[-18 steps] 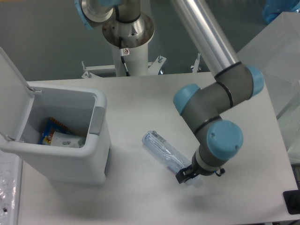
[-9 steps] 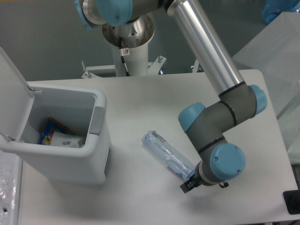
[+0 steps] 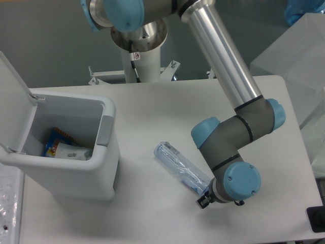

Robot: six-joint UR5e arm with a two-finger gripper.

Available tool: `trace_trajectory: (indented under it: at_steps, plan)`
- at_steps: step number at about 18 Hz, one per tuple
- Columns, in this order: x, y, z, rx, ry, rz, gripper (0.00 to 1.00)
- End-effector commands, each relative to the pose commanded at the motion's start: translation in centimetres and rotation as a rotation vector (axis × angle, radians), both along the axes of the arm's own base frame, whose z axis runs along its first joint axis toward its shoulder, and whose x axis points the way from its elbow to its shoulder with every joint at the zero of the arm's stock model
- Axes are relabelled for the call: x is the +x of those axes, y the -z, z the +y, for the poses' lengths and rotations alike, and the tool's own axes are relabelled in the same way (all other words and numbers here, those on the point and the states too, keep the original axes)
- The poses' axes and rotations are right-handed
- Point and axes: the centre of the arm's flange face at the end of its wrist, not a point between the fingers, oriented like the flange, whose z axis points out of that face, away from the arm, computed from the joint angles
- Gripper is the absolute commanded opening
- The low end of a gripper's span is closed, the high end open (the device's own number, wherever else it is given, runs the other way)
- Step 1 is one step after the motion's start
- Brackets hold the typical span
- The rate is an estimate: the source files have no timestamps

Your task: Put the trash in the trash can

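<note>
While open, bin (image 3: 76,168) with tissue (image 3: 71,151)

The arm reaches down from its white base column (image 3: 138,48) at the table's far edge — a long silver link (image 3: 218,51) slants toward the near right. Below it, 2 grey joints with blue caps fold back on themselves. The gripper (image 3: 204,199) hangs under the lowest joint, well in front of the base, partly hidden — its fingers can be seen, open.

Silver arm (image 3: 223,56), grey joints, blue caps
</note>
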Motion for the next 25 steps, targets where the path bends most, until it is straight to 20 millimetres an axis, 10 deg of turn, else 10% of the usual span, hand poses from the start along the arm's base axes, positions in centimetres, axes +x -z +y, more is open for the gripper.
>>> trace_trajectory:
  at_steps: [7,13,16,25]
  plan:
    - [-0.1,0.2,0.0,-0.016,-0.009,0.013,0.45]
    - [0.0,-0.3,0.0,-0.011,-0.007,0.019,0.03]
    - [0.1,-0.9,0.2,-0.006,-0.006,0.026,0.02]
    - [0.3,-12.4,0.5,0.158,0.011,0.214,0.02]
